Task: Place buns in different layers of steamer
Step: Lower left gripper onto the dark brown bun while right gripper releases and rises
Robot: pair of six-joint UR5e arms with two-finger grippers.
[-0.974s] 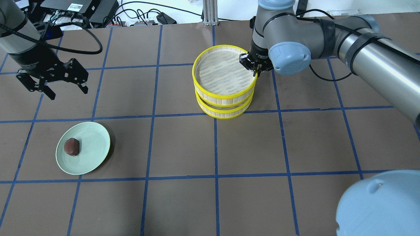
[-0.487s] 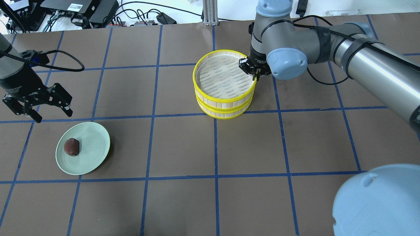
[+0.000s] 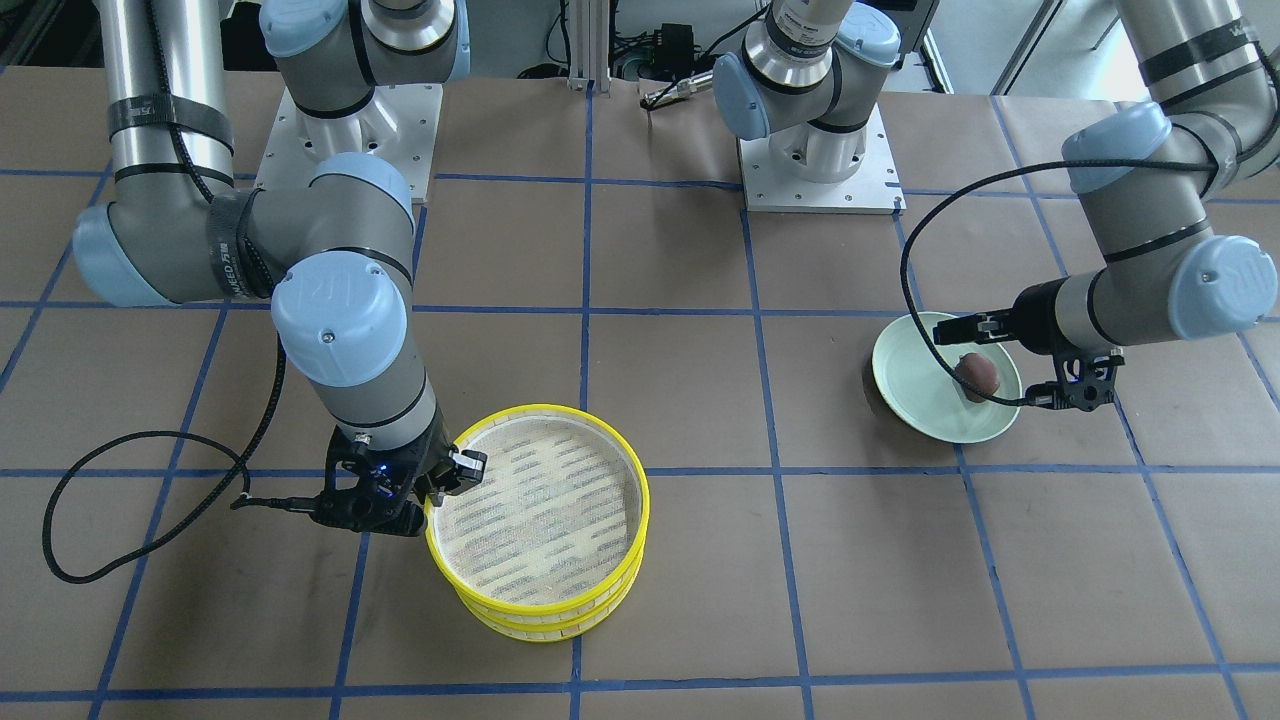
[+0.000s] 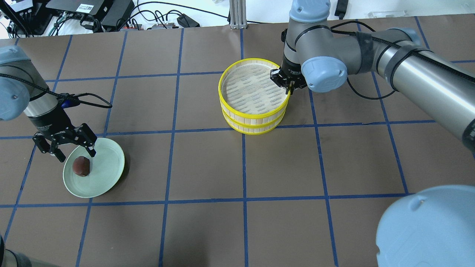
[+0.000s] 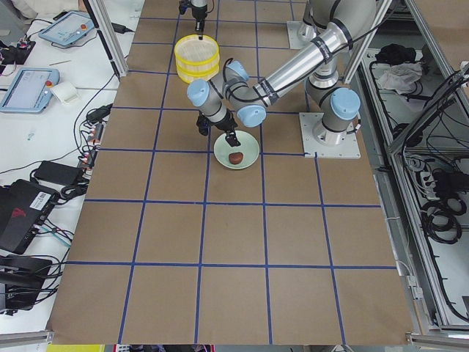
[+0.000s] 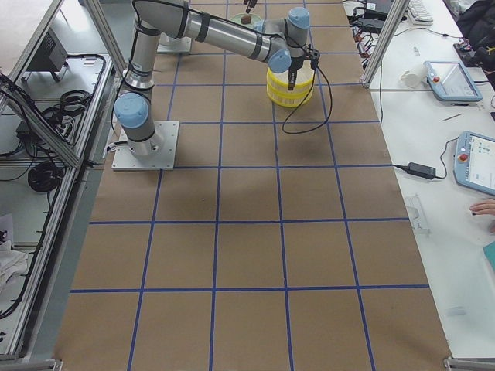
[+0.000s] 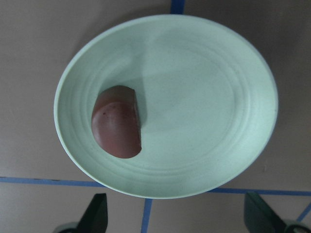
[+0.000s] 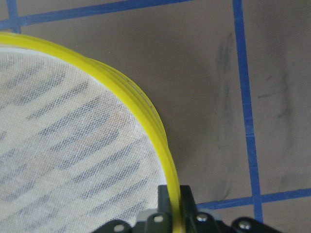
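Two yellow-rimmed steamer layers are stacked at the table's middle: the top layer (image 4: 223, 79) sits over the lower layer (image 4: 253, 128). My right gripper (image 4: 288, 86) is shut on the top layer's rim (image 8: 131, 97) at its right side. The top layer's mesh floor (image 3: 540, 510) is bare. The dark reddish-brown bun (image 4: 81, 165) lies on the mint-green plate (image 4: 107, 167). My left gripper (image 4: 76, 155) hangs open just above the plate, beside the bun (image 7: 118, 127), with both fingertips (image 7: 95, 213) showing in the wrist view. The cream-white bun is out of view.
Brown table with a blue tape grid. Cables and electronics (image 4: 89, 11) lie beyond the far edge. My right arm's elbow (image 4: 426, 226) fills the near right corner of the overhead view. A loose black cable (image 3: 120, 500) trails from the right wrist.
My left gripper has come forward and down, from the far left to just over the plate, still open. The top steamer layer, held by my right gripper, has come down closer onto the lower layer.
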